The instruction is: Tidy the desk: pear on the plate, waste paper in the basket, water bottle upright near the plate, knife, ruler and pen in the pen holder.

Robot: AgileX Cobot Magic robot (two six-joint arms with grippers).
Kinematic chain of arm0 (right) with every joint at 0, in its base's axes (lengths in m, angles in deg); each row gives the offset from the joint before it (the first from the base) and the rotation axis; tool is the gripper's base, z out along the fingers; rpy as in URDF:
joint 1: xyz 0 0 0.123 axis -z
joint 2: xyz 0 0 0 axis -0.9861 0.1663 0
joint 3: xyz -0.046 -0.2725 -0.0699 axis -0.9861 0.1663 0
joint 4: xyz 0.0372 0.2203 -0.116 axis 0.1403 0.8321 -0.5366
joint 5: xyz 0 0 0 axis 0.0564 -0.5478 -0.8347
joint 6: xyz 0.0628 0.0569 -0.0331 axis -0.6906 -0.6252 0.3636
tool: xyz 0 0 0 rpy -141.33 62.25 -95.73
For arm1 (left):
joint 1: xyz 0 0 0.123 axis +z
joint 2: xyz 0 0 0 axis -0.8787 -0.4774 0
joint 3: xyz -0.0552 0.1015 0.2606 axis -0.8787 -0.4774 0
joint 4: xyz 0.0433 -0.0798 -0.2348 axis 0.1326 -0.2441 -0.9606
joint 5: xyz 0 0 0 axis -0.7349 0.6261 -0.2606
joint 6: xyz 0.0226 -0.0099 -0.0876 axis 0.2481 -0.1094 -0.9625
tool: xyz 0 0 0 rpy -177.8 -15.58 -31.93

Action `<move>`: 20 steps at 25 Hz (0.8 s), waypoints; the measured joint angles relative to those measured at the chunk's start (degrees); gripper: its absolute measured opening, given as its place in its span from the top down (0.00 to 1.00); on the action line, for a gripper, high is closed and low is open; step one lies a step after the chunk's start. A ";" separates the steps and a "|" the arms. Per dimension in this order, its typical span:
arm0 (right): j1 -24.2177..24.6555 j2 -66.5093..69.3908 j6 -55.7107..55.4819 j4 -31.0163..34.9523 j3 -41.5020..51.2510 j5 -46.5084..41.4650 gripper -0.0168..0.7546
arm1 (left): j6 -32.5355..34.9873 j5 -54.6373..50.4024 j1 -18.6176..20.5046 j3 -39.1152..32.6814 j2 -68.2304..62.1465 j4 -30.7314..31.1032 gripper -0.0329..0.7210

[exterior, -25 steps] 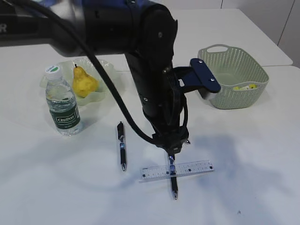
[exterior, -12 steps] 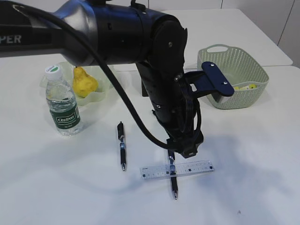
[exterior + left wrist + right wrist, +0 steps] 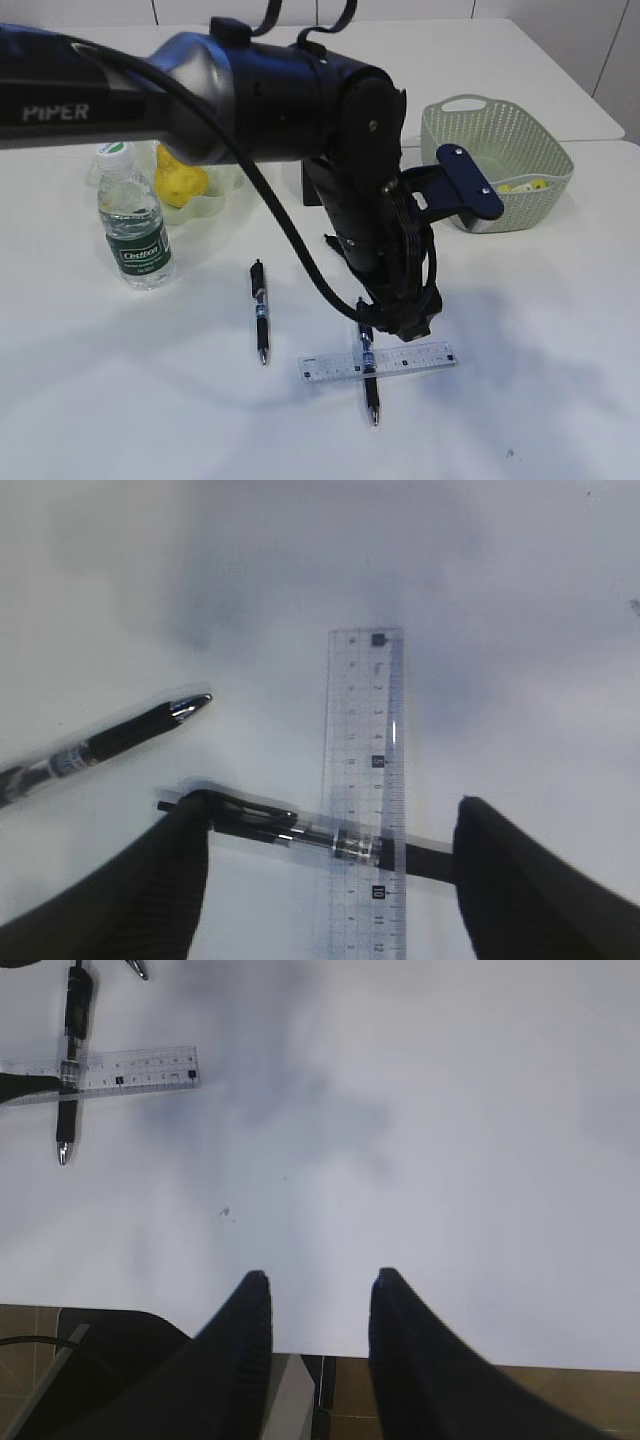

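My left gripper [image 3: 402,325] [image 3: 332,808] is open and low over the table. Its fingers stand at either end of a black pen [image 3: 368,372] [image 3: 300,832] that crosses the transparent ruler [image 3: 378,363] [image 3: 365,780]. A second black pen [image 3: 260,322] [image 3: 110,742] lies to the left. The pear [image 3: 180,182] sits on the pale green plate [image 3: 228,185]. The water bottle [image 3: 133,225] stands upright beside it. The yellow waste paper [image 3: 525,186] lies in the green basket [image 3: 500,150]. The black pen holder [image 3: 309,186] is mostly hidden behind the arm. My right gripper [image 3: 320,1282] is open and empty. No knife shows.
The right wrist view shows the table's front edge [image 3: 450,1365] just under the right fingers, with the ruler [image 3: 110,1072] and the crossing pen [image 3: 68,1110] far off at the top left. The left arm [image 3: 360,170] spans the middle of the table.
My left arm has swung a little to the right and come down, so its open fingers now sit over the pen and the ruler. The objects have not moved.
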 joint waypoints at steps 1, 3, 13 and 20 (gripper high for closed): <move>0.00 0.00 0.00 0.00 0.00 0.00 0.62 | 0.00 0.00 0.00 0.00 -0.67 0.00 0.24; 0.00 0.00 0.00 0.04 0.00 0.00 0.62 | 0.00 0.12 0.00 0.00 -1.58 0.00 0.24; 0.00 0.00 0.00 0.04 0.00 0.00 0.62 | 0.00 0.23 0.00 0.00 -4.24 -0.12 0.24; 0.00 0.00 0.00 0.04 0.00 0.00 0.62 | 1.33 0.23 -0.04 0.00 -5.43 -2.64 0.24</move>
